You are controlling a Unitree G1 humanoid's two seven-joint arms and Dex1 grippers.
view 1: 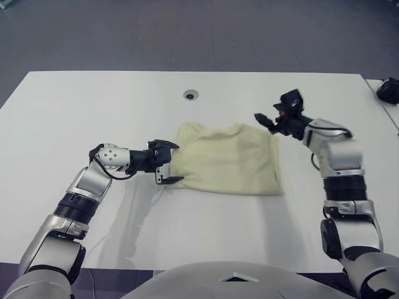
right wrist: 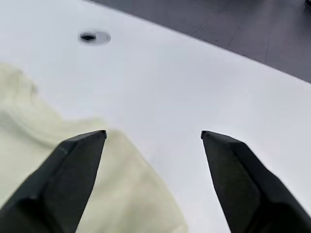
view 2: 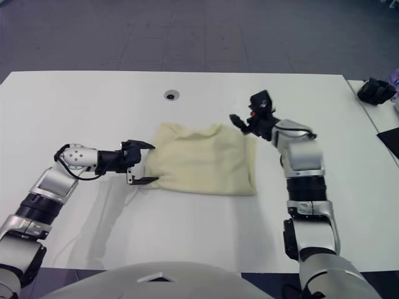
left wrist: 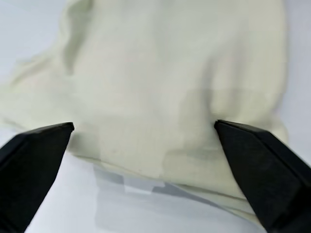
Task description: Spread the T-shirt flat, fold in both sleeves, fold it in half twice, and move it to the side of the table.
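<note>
As I looked across from the left, the left gripper [view 1: 174, 163] lay low over the white tabletop [view 1: 93, 112] with its two black fingers [left wrist: 34, 160] spread wide apart and holding nothing. The pale yellow folded cotton T-shirt [view 1: 227, 159] lay near the middle of the table, and its left edge sat right at that gripper's fingertips, one fingertip by the far part of the edge and the other by the near left corner. I could not tell whether either fingertip touched the cloth. Beyond the shirt, further from me, was a small round grey cable port [view 1: 191, 94] set into the table. The right gripper [view 1: 265, 122] stood at the shirt's far right corner, also parted and empty. A black object [view 1: 389, 90] sat on a neighbouring surface off the right edge.

The head camera gave me the whole shirt as a rough rectangle. The left wrist view added the layered folds along the shirt's edge, lying between the open fingers. The right wrist view showed the shirt's corner under one finger, bare table under the other, and the dark tiled floor [right wrist: 243, 24] past the table's far edge.
</note>
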